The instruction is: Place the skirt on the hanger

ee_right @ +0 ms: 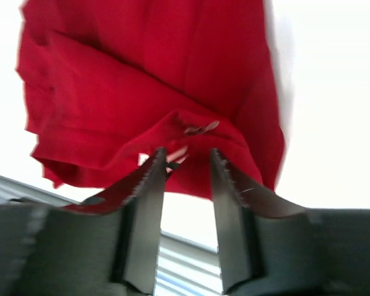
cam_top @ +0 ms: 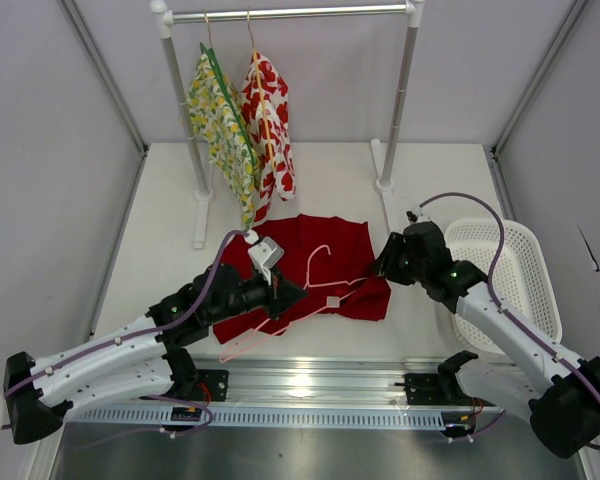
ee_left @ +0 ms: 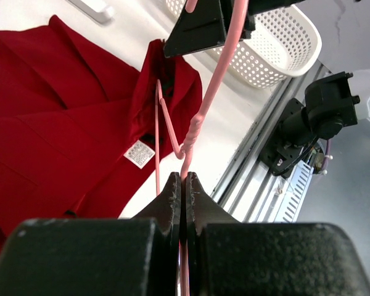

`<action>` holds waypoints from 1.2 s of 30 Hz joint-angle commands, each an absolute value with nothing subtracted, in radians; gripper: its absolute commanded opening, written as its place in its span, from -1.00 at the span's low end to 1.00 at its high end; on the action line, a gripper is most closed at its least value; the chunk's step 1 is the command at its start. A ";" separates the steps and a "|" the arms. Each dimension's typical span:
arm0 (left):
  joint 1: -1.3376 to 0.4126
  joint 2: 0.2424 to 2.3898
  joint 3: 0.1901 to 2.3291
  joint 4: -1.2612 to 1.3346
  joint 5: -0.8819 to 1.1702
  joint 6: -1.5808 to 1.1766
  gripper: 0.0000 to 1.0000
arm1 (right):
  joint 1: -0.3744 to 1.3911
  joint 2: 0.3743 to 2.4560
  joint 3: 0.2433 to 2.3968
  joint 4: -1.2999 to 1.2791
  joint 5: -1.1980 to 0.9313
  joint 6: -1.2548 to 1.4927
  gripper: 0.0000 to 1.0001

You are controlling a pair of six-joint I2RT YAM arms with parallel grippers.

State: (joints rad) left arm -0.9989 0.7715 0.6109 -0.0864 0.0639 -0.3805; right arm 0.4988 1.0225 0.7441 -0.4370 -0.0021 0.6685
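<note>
Find the skirt [cam_top: 330,250] spread flat on the table [cam_top: 440,180] in front of the rack [cam_top: 290,14], far edge reaching in between the rack's two feet. Not on any hanger yet.

See the hanger [ee_left: 205,110] held up above the half of the skirt farther from the rack, hook curling back toward the rack, one shoulder poking past the cloth over bare table. Clamped on that wire, close to the twisted neck: the left gripper [ee_left: 182,179], jaws pressed fully together with the pink wire between them.

Note the right gripper [ee_right: 185,154] at the skirt's corner on the side of the rack's right post, jaws parted a narrow way and gripping nothing. Between the tips, a scrap of pink; hanger wire or not, impossible to tell.

Farther out, hung from the rack's bar: a yellow-green floral garment [cam_top: 220,125] and a white garment with red flowers [cam_top: 270,120]. Beyond the rack's right foot, a white basket [cam_top: 510,232].

Judging by this, partway through: hanger in hand and held above the cloth, threading not yet done. Next, probably: close the right jaws on the fold just ahead of them, lift, and draw it over the hanger while steadying the wire with the left. Pinch cloth alone, not cloth and wire together. Expect sagging and sliding from soft cloth on thin wire.
</note>
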 commanded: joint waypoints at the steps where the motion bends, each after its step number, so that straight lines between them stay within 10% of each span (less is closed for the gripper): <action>1: -0.994 0.765 0.609 -0.023 0.101 -0.403 -1.00 | 0.544 1.038 0.811 -0.647 0.152 0.646 -0.13; 21: -0.994 0.778 0.618 -0.017 0.074 -0.396 -1.00 | 0.615 1.060 0.787 -0.759 0.199 0.755 0.14; 30: -0.992 0.767 0.647 -0.057 -0.026 -0.399 -1.00 | 0.621 1.077 0.690 -0.565 0.225 0.773 -0.24; 36: -0.983 0.773 0.655 -0.080 -0.089 -0.411 -1.00 | 0.635 1.039 0.614 -0.415 0.184 0.770 -1.00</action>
